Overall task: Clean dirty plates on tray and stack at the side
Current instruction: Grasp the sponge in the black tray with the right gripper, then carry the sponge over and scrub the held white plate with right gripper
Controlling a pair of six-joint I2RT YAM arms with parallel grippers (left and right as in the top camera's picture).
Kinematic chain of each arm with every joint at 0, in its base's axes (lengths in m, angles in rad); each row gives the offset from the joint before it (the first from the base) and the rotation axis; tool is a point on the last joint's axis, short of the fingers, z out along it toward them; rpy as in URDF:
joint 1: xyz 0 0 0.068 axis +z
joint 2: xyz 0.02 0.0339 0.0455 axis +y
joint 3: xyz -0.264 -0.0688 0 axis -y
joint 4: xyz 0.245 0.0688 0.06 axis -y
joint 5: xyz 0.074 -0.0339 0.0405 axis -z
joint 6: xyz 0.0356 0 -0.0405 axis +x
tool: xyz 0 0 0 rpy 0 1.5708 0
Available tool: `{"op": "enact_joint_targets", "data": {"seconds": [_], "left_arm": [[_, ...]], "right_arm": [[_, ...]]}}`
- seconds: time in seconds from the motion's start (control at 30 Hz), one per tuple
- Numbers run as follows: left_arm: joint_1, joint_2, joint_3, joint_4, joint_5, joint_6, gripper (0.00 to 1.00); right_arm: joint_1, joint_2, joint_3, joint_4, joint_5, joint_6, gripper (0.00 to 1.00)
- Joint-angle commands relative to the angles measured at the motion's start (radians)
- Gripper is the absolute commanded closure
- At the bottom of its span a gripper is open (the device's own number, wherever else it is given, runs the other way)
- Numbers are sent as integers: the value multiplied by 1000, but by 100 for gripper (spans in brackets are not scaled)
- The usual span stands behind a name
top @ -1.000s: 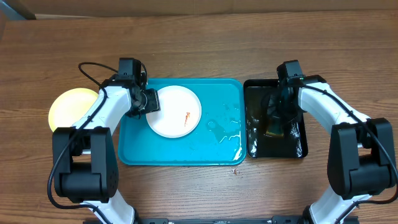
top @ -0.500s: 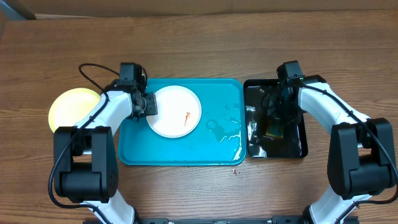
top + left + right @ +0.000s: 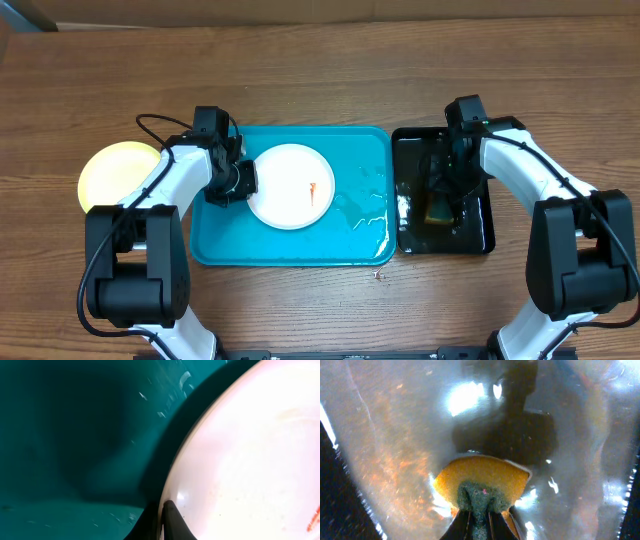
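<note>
Only close-up: right fingers (image 3: 461, 526) pinch sponge (image 3: 482, 482).

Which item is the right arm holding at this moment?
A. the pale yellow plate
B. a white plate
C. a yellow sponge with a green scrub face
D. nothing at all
C: in the right wrist view the right gripper has its fingers closed on the yellow sponge, green scrub face toward the camera, above the wet black tray.
</note>
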Motion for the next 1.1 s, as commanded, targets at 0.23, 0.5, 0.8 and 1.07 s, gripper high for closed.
{"op": "enact_joint_targets", "data": {"seconds": [0.23, 0.5, 0.8, 1.07], "left_arm": [[-6, 21, 42, -19, 102, 4, 62], [-16, 21, 53, 19, 103, 3, 96], [-27, 21, 53, -72, 106, -96, 96], [-27, 21, 53, -113, 113, -112, 96]], "right_arm": [[12, -42, 227, -199, -36, -73, 96], [44, -53, 266, -243, 19, -99, 96], [177, -53, 267, -223, 306, -99, 96], [296, -53, 267, -88, 195, -98, 96]]}}
